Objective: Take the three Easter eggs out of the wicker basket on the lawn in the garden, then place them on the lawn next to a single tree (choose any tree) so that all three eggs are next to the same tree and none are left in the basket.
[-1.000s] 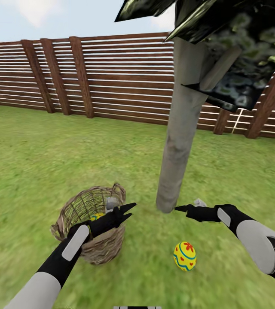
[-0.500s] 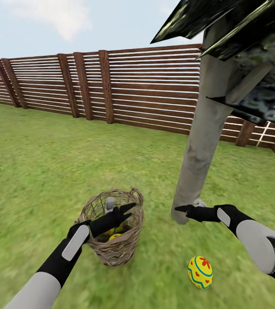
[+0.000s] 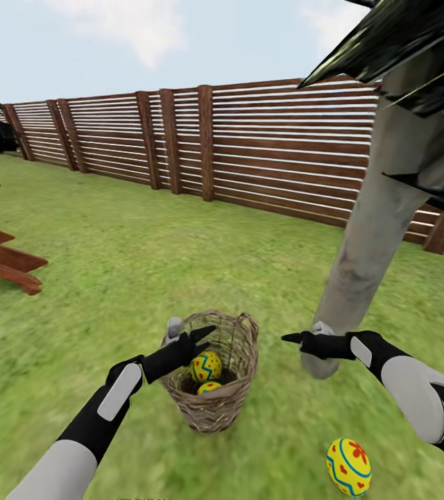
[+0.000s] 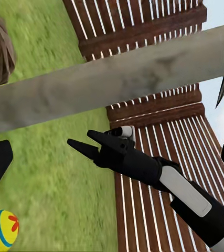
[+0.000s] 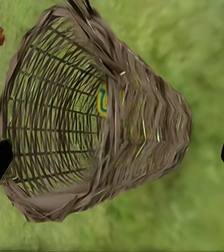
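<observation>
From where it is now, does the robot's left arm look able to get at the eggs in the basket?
Probably yes. The left tool hangs just over the rim of the wicker basket, whose top is open, and two eggs lie in plain sight inside. Nothing covers them, though the basket is narrow.

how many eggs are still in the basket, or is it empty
Not empty. Two Easter eggs show inside the upright wicker basket; the third egg lies out on the lawn.

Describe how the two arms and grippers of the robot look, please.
Both arms have pale grey shells toward the body, then black segments with a light grey oblong panel near the wrist. The left gripper and right gripper are black with slim, pointed fingers. A small pale grey part sits beside each gripper.
</observation>
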Robot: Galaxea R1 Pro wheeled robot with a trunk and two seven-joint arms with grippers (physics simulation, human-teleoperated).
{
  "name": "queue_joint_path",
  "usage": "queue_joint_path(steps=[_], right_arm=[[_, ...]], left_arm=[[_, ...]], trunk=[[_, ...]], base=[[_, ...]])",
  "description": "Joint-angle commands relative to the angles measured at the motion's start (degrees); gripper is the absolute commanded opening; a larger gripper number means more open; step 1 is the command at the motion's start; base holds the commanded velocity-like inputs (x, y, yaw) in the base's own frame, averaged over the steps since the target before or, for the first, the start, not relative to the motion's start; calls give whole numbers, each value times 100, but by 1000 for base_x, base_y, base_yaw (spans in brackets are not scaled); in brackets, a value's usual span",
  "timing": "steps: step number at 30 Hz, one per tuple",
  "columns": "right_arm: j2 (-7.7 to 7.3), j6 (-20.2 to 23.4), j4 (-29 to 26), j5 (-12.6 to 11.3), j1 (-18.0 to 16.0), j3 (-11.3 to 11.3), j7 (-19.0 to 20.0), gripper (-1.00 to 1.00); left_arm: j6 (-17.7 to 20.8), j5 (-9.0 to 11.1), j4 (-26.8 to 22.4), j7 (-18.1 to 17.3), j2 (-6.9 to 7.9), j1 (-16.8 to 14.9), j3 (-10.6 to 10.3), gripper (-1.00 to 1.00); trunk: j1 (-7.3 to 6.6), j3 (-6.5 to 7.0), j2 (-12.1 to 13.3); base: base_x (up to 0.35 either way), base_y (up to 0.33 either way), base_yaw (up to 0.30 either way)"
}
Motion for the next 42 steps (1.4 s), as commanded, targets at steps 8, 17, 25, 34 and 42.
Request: queue_joint_path(steps=[8,17,25,34,42], right_arm=[[0,31,-1,20,2,-28,4,100],[15,25,8,23,2,-28,-18,100],[16,25,9,23,2,-28,-23,100],[16,25,18,23,18,-28,-28,100],[16,17,12,39,19,-28,-31,100]], left_arm=[[26,38,21,3,8,-5,-1,100],[26,38,31,3,12,-4,45,100],[26,32,33,1,12,-4,173,100],[26,79,56,-6,11,-4,194,100],[26,339,66,3,13,-4,186,100]], trunk=[[-177,139,320],[-375,301,681],[-485,390,882],[-485,390,882],[-485,390,882]], base=[[0,0,81],[0,0,1],[0,0,0],[0,105,0],[0,279,0]])
